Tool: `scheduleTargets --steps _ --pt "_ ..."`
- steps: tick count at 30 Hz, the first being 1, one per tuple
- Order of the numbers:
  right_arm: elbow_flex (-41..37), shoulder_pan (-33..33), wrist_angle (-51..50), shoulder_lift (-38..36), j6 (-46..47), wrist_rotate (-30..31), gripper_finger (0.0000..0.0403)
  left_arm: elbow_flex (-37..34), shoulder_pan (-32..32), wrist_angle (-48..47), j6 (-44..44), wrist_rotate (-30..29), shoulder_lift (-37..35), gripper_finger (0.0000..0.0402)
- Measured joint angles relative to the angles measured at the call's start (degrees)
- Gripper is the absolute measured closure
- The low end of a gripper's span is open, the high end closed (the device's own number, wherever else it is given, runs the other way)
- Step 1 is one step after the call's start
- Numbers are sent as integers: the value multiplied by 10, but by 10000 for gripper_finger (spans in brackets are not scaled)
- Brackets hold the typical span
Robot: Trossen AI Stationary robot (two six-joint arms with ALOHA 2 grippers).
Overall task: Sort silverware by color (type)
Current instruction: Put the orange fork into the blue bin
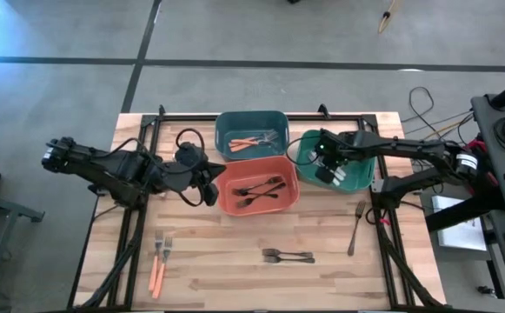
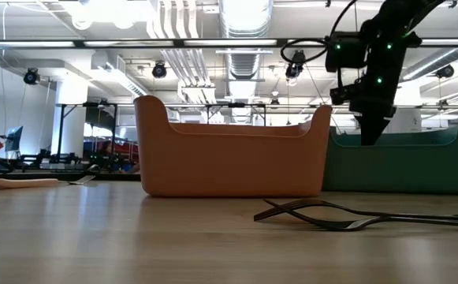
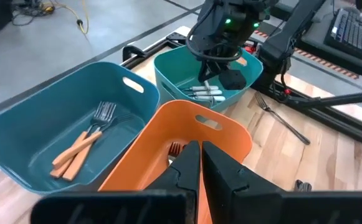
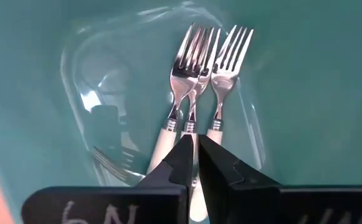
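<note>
Three bins stand on the far half of the table. The teal bin (image 1: 250,130) holds orange-handled forks (image 3: 84,140). The orange-red bin (image 1: 256,204) holds black forks (image 1: 259,188). The green bin (image 1: 356,178) holds four white-handled forks (image 4: 196,74), which lie flat on its floor. On the bare table lie two orange-handled forks (image 1: 158,259) and three black forks (image 1: 287,255). My right gripper (image 4: 196,144) is shut and points down over the green bin, above the white-handled forks. My left gripper (image 3: 200,158) is shut and hovers at the orange-red bin's left rim.
Black metal frame rails (image 1: 148,130) run along the table's left, right and far sides. Between the bins and the near edge there is open wood (image 1: 226,235). In the low view, two of the black forks (image 2: 331,214) lie in front of the orange-red bin (image 2: 232,150).
</note>
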Motion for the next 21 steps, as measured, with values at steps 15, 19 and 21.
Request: scheduleTargets --steps 15,19,21 --pt "173 24 -18 -47 74 -5 386 -1 138 -197 -214 178 26 401" --pt "215 34 -18 -54 68 -5 385 -2 187 -298 -214 254 62 401" --pt "230 37 -15 -57 60 -5 385 -5 217 -358 -187 285 84 401"
